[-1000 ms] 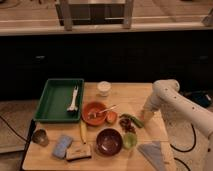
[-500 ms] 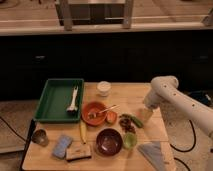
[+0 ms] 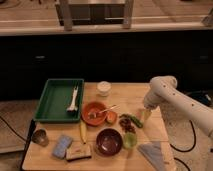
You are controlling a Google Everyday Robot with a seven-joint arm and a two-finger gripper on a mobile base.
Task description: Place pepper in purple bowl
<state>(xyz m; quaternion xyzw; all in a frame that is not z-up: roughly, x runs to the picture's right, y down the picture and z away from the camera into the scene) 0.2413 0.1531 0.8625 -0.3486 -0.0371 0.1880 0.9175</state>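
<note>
**Inspection: wooden table, one arm, two bowls**

The gripper (image 3: 145, 116) hangs at the table's right side, just right of the pepper (image 3: 134, 121); whether its jaws are apart or closed cannot be told. The pepper, slim, green and slightly curved, lies on the wooden table (image 3: 115, 95) between the orange bowl (image 3: 93, 112) and the gripper, above and to the right of the purple bowl (image 3: 109, 141).

Bowls counted: two, both round. The purple one is dark and glossy; the orange one holds one utensil. One green rectangular tray (image 3: 55, 100) carries one white utensil. One yellow banana (image 3: 82, 131) lies lengthwise left of the purple bowl. One pale green round item (image 3: 129, 140) sits touching the purple bowl's right rim.
</note>
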